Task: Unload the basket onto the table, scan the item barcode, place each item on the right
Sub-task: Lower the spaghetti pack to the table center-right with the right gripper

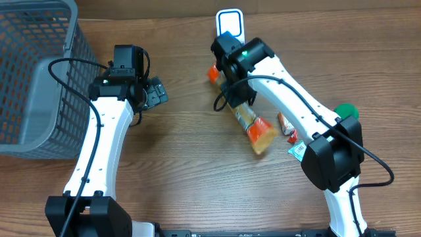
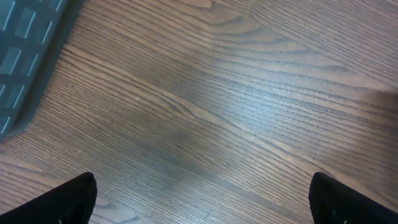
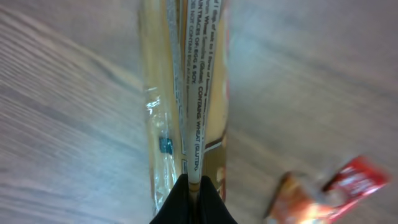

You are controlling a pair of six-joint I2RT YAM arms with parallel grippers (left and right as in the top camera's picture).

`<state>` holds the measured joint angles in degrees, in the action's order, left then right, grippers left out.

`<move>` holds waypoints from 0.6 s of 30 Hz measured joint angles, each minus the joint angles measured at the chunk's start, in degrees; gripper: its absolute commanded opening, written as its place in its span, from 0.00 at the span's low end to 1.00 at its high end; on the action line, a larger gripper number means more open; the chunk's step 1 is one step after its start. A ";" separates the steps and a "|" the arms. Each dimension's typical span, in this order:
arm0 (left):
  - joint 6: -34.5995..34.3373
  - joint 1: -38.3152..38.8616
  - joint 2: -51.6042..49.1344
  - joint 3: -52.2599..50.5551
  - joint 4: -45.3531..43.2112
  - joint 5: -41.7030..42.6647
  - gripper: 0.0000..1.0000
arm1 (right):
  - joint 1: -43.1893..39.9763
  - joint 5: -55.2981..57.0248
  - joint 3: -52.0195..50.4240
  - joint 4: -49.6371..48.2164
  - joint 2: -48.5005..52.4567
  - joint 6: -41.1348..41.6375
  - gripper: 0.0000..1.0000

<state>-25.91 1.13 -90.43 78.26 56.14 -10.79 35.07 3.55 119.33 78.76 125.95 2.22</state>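
One long pasta pack (image 1: 255,128) slants across the table (image 1: 184,164) just right of centre, running from 11 to 5 o'clock. The right gripper (image 3: 189,198) is pinched tight on the pack's back seam. A white scanner (image 1: 229,23) stands at 12 o'clock from the pack and a red packet (image 1: 287,125) lies at 3 o'clock. At 9 o'clock, the left gripper (image 1: 156,92) is spread wide beside a grey basket (image 1: 39,79).
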 measured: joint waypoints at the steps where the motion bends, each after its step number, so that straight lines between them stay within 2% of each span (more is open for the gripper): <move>1: 0.00 0.00 0.00 0.00 0.00 0.00 1.00 | -0.11 -0.59 -1.60 -0.07 0.00 0.87 0.07; 2: 0.00 0.00 0.00 0.00 0.00 0.00 1.00 | -0.15 -0.74 -2.64 -0.04 0.00 1.38 0.20; 4: 0.00 0.00 0.00 0.00 0.00 0.00 1.00 | -0.35 -1.05 -4.42 -0.04 0.00 2.14 0.63; 6: 0.00 0.00 0.00 0.00 -0.02 0.00 1.00 | -0.72 -1.16 -5.64 -0.07 -0.09 2.86 0.79; 14: 0.00 0.00 0.00 0.00 0.00 0.00 1.00 | -1.53 -2.40 -10.10 -3.74 -0.33 3.58 0.80; 17: 0.00 0.00 0.00 0.00 0.00 0.00 1.00 | -1.55 -5.40 -11.93 -7.69 -0.35 3.69 0.72; 18: 0.00 0.00 0.00 0.00 0.00 0.00 1.00 | -1.53 -6.49 -12.87 -9.40 -0.39 3.63 0.65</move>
<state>-25.91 1.13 -90.43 78.26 56.14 -10.79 33.54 -2.94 106.45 69.36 125.56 5.85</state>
